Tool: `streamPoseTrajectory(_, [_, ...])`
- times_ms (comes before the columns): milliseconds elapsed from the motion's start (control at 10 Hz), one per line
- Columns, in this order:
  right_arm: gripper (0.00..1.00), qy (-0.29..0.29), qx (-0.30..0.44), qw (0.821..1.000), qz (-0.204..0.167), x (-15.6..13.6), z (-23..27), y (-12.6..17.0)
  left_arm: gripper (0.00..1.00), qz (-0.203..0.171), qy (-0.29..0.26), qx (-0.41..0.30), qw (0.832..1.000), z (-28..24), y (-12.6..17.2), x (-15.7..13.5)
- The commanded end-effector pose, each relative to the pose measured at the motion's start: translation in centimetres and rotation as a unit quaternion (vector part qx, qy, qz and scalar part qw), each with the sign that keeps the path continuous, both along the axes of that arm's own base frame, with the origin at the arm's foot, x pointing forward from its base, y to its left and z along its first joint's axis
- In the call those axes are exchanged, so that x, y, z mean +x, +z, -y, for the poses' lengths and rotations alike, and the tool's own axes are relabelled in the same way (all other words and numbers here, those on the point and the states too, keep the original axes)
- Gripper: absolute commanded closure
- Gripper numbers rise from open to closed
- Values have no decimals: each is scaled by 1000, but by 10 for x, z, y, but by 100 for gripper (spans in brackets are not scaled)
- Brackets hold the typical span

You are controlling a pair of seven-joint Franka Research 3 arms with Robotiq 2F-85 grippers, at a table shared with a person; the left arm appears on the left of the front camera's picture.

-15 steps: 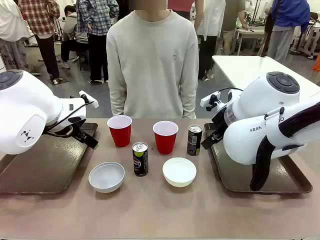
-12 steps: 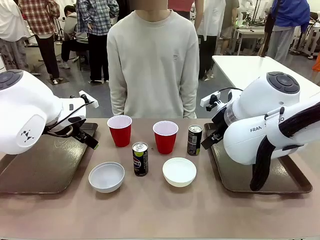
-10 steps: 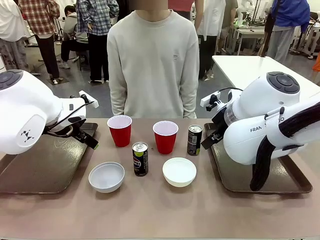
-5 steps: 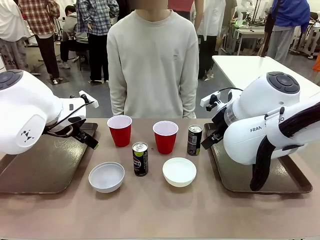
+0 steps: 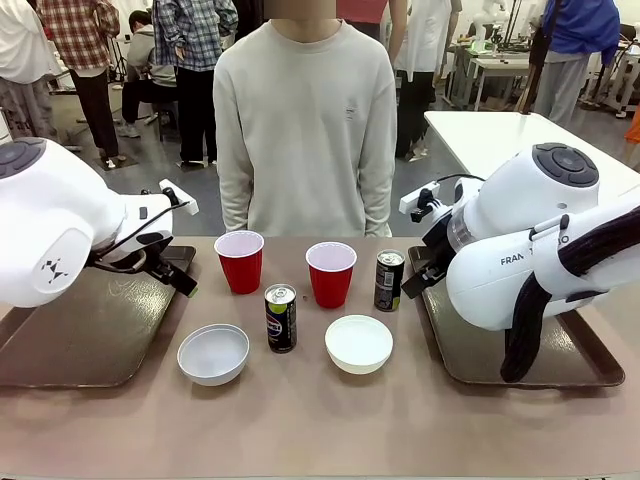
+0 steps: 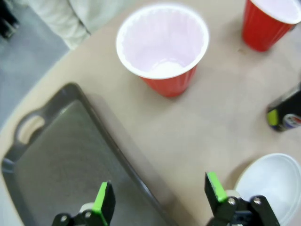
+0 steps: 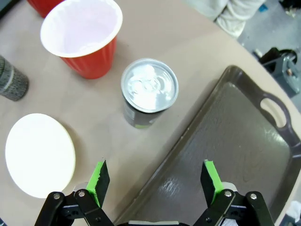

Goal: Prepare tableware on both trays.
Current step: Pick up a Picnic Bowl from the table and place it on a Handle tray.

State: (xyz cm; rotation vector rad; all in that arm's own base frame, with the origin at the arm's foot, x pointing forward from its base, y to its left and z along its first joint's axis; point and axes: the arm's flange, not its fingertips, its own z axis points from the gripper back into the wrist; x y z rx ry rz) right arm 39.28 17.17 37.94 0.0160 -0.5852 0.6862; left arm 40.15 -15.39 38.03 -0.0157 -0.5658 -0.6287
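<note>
Stage, as we judge it: the very first pick, nothing loaded yet.

Front view: between the left tray (image 5: 60, 340) and right tray (image 5: 470, 360), the table (image 5: 300, 430) holds a left cup (image 5: 240, 262), right cup (image 5: 331, 274), near can (image 5: 281, 318), far can (image 5: 389, 281), left bowl (image 5: 213, 353) and right bowl (image 5: 359, 343); a person (image 5: 305, 120) stands behind.

Left wrist view: our left claw (image 6: 159, 194), spread wide, hovers over the left tray's rim, left cup ahead.

Right wrist view: our right claw (image 7: 155, 181), spread wide, faces the far can.

Next, each claw must descend around its item and pinch.
</note>
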Motion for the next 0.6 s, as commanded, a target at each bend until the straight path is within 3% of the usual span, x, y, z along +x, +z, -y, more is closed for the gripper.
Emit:
streamPoseTrajectory(0, [0, 25, -2, 1000, -10, -41, -10, 27, 0, 23, -24, 26, 999, -13, 47, -64])
streamPoseTrajectory(100, [0, 11, -1, 998, -56, -65, -6, 39, 0, -9, -20, 40, 999, -22, 59, -85])
streamPoseTrajectory(200, [0, 17, 7, 992, -122, -101, 8, 45, 0, -65, -14, 58, 996, -33, 58, -111])
streamPoseTrajectory(400, [0, -3, -8, 976, -216, -148, 32, 37, 0, -129, -28, 61, 989, -49, 48, -139])
streamPoseTrajectory(500, [0, 14, -23, 975, -222, -159, 26, 44, 0, -151, -14, 50, 987, -50, 49, -144])
